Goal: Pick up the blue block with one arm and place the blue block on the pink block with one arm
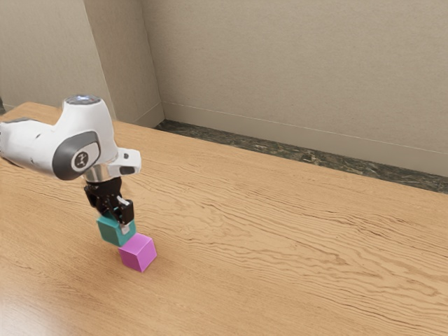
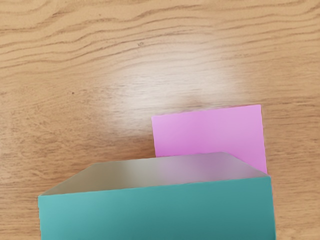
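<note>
While the wooden table (image 1: 294,238) lies broad and bare around the work, the arm (image 1: 42,143) comes in from the exterior view's left, its white forearm nearly level and the wrist bent so the hand points straight down.

Beneath the hand sits the pink block (image 1: 137,252) on the wood, and the blue block (image 1: 112,231), which renders closer to teal, hangs clear of the table just beside it on the exterior view's left, a little higher. I can't tell whether its lower corner touches the pink one. In the wrist view the blue block (image 2: 155,205) sits right under my hand with the pink block (image 2: 210,135) partly hidden beyond it and off to one side, so I judge it isn't centred yet.

I'd expect this cube to be light, rigid and smooth-faced, best held on two opposite flat sides near mid-height so it can't twist.

The gripper (image 1: 119,218) is pinching the blue block from above, its black fingers (image 1: 126,212) reaching down over the block's upper part
</note>
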`<state>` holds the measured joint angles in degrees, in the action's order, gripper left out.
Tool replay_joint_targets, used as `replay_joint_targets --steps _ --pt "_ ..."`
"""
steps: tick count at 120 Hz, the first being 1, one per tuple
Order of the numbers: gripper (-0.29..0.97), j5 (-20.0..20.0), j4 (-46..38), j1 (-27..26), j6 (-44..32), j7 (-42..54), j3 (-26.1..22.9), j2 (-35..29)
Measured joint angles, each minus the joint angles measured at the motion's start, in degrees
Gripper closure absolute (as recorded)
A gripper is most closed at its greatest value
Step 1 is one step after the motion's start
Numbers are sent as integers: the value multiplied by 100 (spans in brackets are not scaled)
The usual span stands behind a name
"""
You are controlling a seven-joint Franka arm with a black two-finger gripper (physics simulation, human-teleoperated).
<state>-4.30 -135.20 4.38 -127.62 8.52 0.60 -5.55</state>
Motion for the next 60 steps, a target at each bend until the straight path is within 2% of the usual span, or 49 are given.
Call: replay_joint_targets --steps 60 --pt "34 -26 -28 -223 -276 -485 -95 128"
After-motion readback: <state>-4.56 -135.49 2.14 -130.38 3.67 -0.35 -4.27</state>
